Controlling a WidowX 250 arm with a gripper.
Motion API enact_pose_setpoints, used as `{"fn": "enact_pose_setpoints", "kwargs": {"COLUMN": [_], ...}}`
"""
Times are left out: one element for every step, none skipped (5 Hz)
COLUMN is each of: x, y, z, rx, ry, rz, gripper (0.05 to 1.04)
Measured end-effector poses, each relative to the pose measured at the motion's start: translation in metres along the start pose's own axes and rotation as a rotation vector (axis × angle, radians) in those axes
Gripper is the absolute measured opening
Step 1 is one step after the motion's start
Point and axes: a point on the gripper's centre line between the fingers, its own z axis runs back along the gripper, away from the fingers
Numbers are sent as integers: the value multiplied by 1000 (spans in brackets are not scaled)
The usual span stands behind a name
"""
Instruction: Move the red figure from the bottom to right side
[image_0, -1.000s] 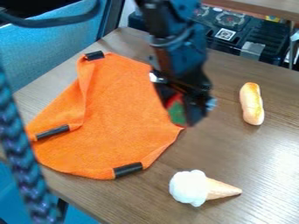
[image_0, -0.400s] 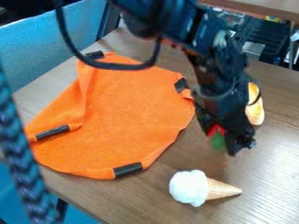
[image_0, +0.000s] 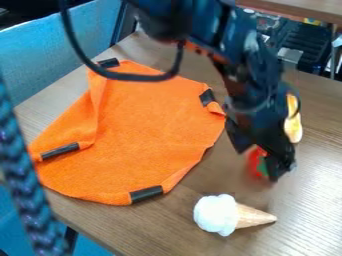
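Red-and-green figure (image_0: 256, 163) at the tool's (image_0: 262, 162) tip

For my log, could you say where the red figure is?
The red figure is right of centre in the camera view, at the gripper, beyond the ice-cream cone.

No text, number or sign can be read. Beyond the black robot gripper (image_0: 259, 162), a pale grey, roughly rectangular patch (image_0: 289, 56) is seen on a black ridged plastic case (image_0: 307, 39); it may be a label, but is too blurred to be read.
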Motion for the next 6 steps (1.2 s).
{"fn": "enact_pose_setpoints", "kwargs": {"x": [9, -18, -88, -120, -120, -120], "y": [24, 46, 73, 95, 93, 93], "z": [59, 94, 85, 162, 159, 161], "rx": [-13, 47, 88, 41, 11, 16], "ry": [-126, -26, 193, 186, 199, 194], "rz": [15, -63, -127, -154, -164, -163], "gripper": [1001, 1001, 1001, 1001, 1001, 1001]}}
